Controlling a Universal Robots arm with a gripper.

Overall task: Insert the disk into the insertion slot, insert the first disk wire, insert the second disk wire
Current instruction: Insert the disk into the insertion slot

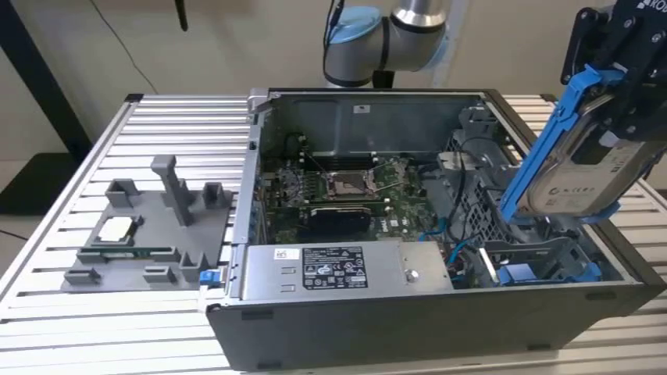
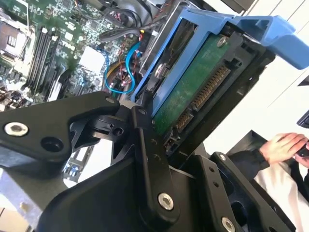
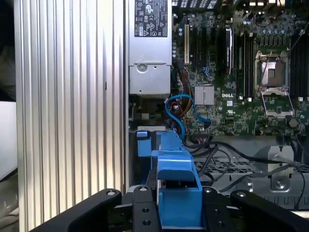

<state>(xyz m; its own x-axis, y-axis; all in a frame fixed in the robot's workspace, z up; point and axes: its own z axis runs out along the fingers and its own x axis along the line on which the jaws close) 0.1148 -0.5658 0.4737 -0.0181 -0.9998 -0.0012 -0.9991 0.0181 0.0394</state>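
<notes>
1. Ribbed aluminium table (image 1: 156, 133) in front of a pale wall, with an open computer case (image 1: 417, 328) lying on it and a grey moulded tray (image 1: 146, 234) just beside the case, at the exterior view's left.
2. Inside the case: green motherboard (image 1: 344, 187) in the middle, silver power-supply box (image 1: 333, 269) along the near wall, loose blue cables (image 3: 178, 108) next to the board.
3. At the exterior view's right, black gripper (image 1: 625, 101) above the case, closed firmly on the disk (image 1: 579, 180).
4. Disk in the air and tilted, silver labelled face turned to the exterior camera, blue carrier around it, long handle reaching up.
5. Lower end of the disk near above the insertion slot (image 1: 536, 254), not yet inside; slot at the near right corner of the case, with grey perforated walls and blue plastic parts.
6. In the second wrist view, green circuit side of the disk (image 2: 193, 87) with its connector row, clamped between the black fingers (image 2: 149, 145).
7. In the first wrist view, blue carrier of the disk (image 3: 178, 193) between two black finger links, motherboard and power-supply box beyond.
8. Person's hand (image 2: 285, 147) past the gripper in the second wrist view.
</notes>
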